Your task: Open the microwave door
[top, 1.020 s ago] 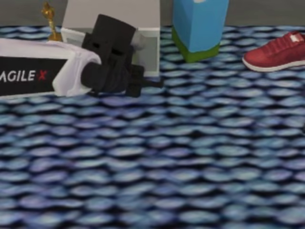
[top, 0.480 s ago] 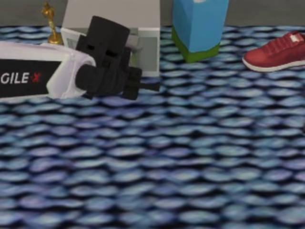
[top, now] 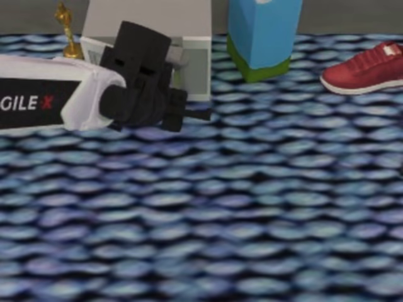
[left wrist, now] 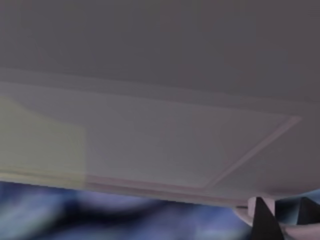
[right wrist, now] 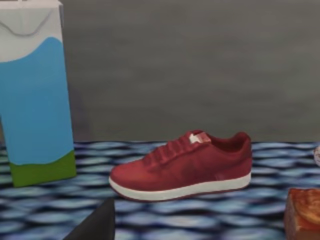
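Far-left corner of the table (top: 252, 207): a small gold trophy figurine (top: 65, 28) is standing just beside the microwave (top: 148, 19), which is sitting against the far edge, left of centre, front turned toward the near edge. The left arm is reaching in from the left edge, and the left gripper (top: 196, 114) is pressing close against the appliance's front, its dark wrist body covering most of the microwave door (top: 194, 69); only a strip of greenish window and pale frame is showing beside it. The door's long axis is running left to right along the far edge. In the left wrist view the door panel (left wrist: 150, 145) is filling the picture, with a dark fingertip (left wrist: 262, 222) peeking at one corner; I cannot tell whether the jaws are apart or together. Judging by this, the left arm is by far the nearer. Right of the microwave a blue-and-green carton (top: 263, 34) is standing near, possibly crowding the swing. Farther right, near the far-right corner, a red sneaker (top: 365, 66) is lying well apart. The right gripper (right wrist: 95, 225) is showing only as a dark tip in its own wrist view, parked off that side, state unreadable.
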